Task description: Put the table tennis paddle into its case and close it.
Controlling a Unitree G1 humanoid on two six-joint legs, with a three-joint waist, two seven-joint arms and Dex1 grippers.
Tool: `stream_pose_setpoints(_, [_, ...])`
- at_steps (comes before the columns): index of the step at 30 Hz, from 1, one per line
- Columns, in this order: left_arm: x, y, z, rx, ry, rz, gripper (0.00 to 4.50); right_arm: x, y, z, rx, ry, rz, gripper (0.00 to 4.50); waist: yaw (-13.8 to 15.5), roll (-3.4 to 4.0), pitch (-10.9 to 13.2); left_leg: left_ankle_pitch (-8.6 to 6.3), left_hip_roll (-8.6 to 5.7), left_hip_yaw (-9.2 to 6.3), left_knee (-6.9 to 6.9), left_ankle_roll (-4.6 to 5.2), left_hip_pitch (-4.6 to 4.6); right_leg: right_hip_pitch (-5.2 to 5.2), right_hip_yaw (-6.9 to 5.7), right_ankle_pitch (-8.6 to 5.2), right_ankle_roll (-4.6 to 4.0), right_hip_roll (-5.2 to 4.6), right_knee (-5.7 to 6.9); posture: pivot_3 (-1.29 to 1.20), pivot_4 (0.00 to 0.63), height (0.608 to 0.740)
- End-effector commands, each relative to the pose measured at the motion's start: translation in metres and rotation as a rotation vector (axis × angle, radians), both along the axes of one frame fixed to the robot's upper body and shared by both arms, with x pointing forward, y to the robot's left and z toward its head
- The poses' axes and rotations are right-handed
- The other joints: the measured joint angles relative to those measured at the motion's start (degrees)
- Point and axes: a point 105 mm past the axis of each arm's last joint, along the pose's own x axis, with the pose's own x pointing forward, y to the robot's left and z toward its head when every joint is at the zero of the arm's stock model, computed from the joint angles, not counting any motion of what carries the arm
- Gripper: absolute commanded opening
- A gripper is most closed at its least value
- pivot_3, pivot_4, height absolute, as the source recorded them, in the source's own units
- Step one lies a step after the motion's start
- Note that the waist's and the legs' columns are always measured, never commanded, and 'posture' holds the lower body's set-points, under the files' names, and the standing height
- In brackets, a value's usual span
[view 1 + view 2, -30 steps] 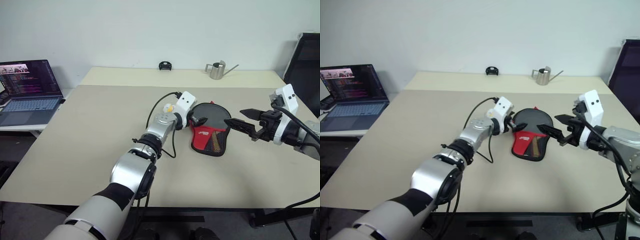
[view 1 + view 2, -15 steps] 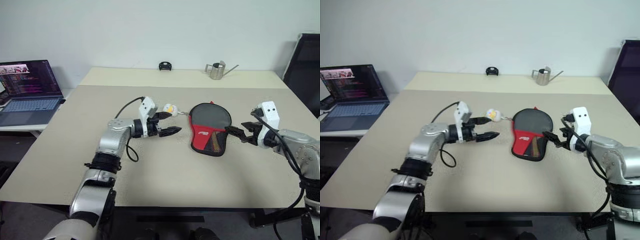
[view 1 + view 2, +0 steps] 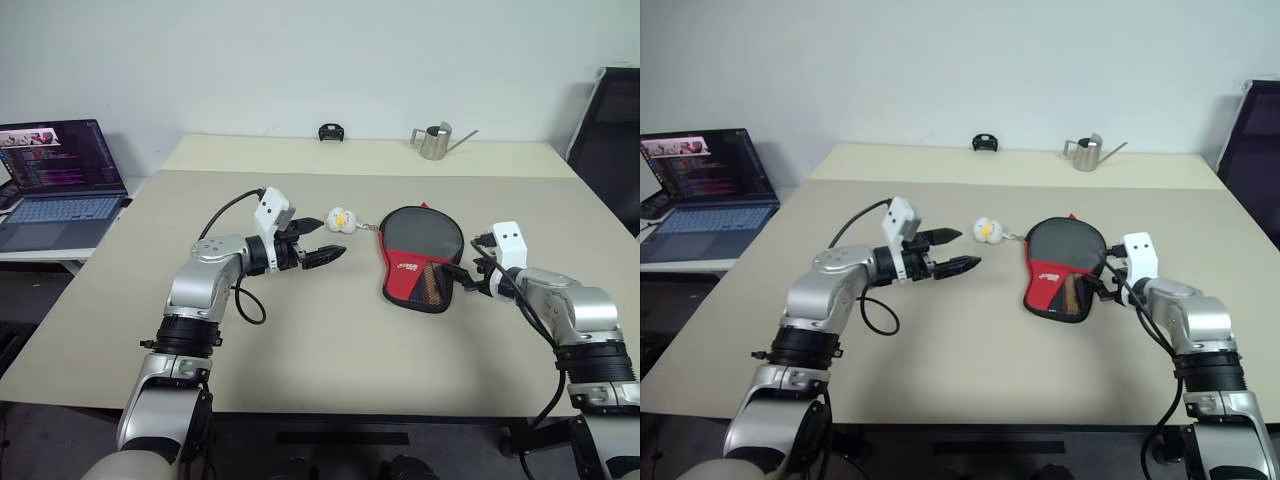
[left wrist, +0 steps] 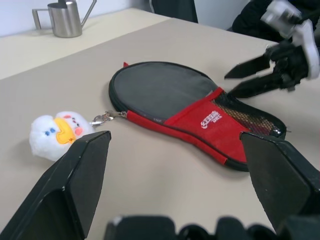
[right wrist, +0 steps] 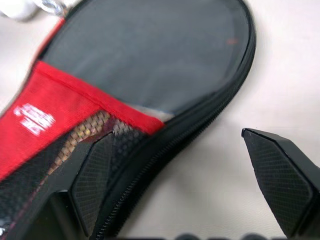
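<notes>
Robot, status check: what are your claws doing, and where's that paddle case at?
Both claws open, empty: left claw beside white plush charm, right claw at edge of black-and-red fabric paddle case. Case flat on beige table. Nothing blocking.

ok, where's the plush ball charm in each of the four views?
Left eye view: plush charm mid-table, just left of the case.
Right eye view: same spot, left of the case.
Left wrist view: beside the case's round end, clipped to it.
Right wrist view: can't make it out.
Shared landmark: the case's white logo.
</notes>
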Motion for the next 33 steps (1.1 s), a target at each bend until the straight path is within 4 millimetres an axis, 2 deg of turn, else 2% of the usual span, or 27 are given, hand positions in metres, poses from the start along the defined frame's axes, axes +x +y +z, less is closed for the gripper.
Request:
stream_pose_setpoints(1, [-0.003,-0.003,0.019,-0.007,-0.067,-0.015,4.50,0.004,0.004,0.005,-0.021,-0.024,0.027,4.47,0.0,0.00,0.0,0.00,0.00,0.00,0.00,0.00,0.00,0.00,0.00,0.00,0.00,0.00,0.00,0.00,0.150,0.740])
stream_pose_setpoints(15, [-0.002,-0.005,0.018,-0.004,-0.069,-0.015,4.50,0.006,0.031,-0.012,0.083,0.091,0.107,4.47,-1.4,0.00,0.0,0.00,0.01,0.01,0.00,0.00,0.06,0.03,0.02,0.00,0.00,0.00,0.03,0.00,0.150,0.740])
stream_pose_setpoints(23, [-0.002,-0.003,0.017,0.002,-0.071,-0.008,4.50,0.012,0.039,-0.016,0.135,0.128,0.104,4.47,-1.8,-0.04,0.0,0.00,0.05,0.03,0.00,0.00,0.22,0.12,0.05,0.05,-0.02,0.03,0.10,0.00,0.150,0.740])
stream_pose_setpoints(26, [-0.002,-0.003,0.017,0.005,-0.070,-0.006,4.50,0.011,0.043,-0.017,0.136,0.136,0.116,3.82,-1.9,-0.04,0.0,0.00,0.06,0.03,0.00,0.00,0.24,0.12,0.05,0.06,-0.03,0.03,0.13,0.00,0.150,0.740])
stream_pose_setpoints(33, [-0.002,-0.003,0.014,0.012,-0.067,-0.006,4.50,0.010,0.054,-0.021,0.133,0.145,0.137,1.41,-1.9,-0.03,0.0,0.00,0.08,0.03,0.00,0.00,0.23,0.11,0.06,0.06,-0.03,0.04,0.11,0.00,0.150,0.740])
